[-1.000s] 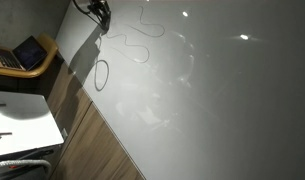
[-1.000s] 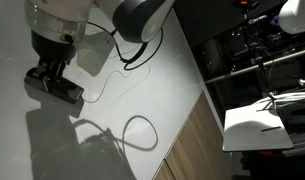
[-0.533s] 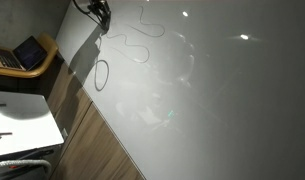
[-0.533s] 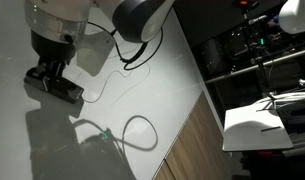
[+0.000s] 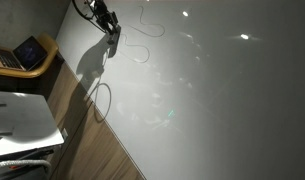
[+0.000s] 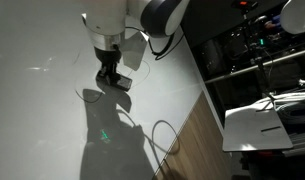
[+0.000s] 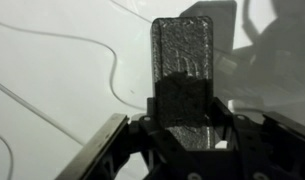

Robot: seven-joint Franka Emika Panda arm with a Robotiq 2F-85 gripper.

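My gripper is shut on a black rectangular eraser and holds it up above the white board surface. In the wrist view the eraser stands out between the fingers of the gripper, its rough dark face filling the middle. Thin curved marker lines run over the white surface to its left. In an exterior view the gripper is at the top left of the surface, beside looping marker lines.
The white surface ends at a wooden panel. A laptop sits on a wooden seat, with a white box beyond the edge. A dark equipment rack and a white box stand off the surface.
The arm has carried the eraser sideways above the surface, toward the edge by the wooden panel. Its shadow moved with it. The gripper stays shut on the eraser.
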